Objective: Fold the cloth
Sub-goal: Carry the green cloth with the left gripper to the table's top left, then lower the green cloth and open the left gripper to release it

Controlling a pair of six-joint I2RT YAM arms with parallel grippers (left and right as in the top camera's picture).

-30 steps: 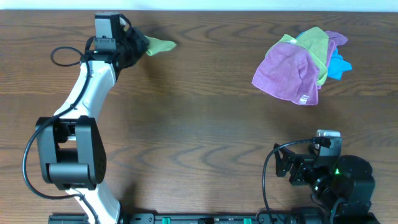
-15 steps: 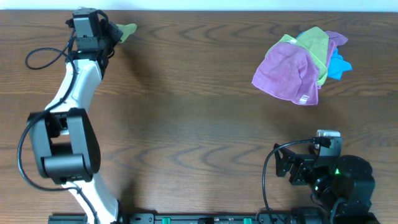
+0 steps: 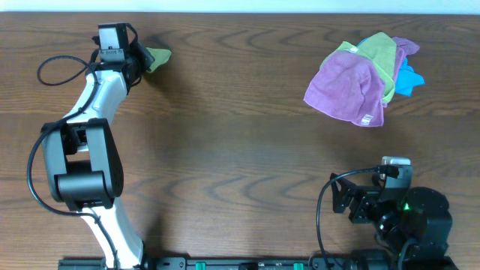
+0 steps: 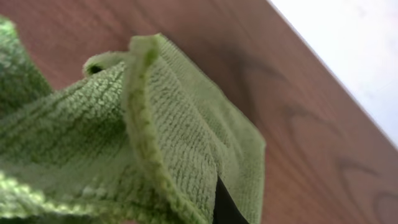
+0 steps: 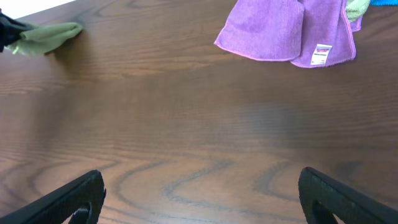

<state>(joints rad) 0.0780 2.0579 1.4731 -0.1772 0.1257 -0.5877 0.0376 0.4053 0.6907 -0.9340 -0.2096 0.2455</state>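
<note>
One green cloth [image 3: 160,56] bunched, pinched in left end effector [image 3: 142,58] near far-left corner of tabletop [image 3: 240,150], loose folds filling left wrist view. Near side: right end effector [image 5: 202,198] parked, fingers spread wide. Far right: pile of cloths [image 3: 364,75], purple, green, blue, well apart from both.

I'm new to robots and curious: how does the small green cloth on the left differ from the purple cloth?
The green cloth is bunched up in the left gripper; the purple cloth lies spread out, with no gripper on it. The green cloth is alone; the purple cloth overlaps other cloths. Both look like soft towelling.
</note>
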